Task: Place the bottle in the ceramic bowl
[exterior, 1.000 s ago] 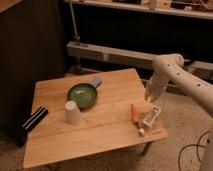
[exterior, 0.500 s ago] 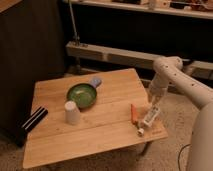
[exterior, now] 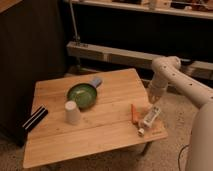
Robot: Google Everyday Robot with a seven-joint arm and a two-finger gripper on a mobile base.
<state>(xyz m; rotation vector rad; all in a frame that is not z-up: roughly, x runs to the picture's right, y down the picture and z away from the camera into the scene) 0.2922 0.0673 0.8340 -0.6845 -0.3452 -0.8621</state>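
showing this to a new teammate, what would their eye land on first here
First, the white robot arm reaching in from the right, its gripper low over the slim white bottle. The bottle lies near the right edge of the wooden table, beside a thin orange stick. Next, the green ceramic bowl at mid-table, with an upside-down white cup just in front of it.
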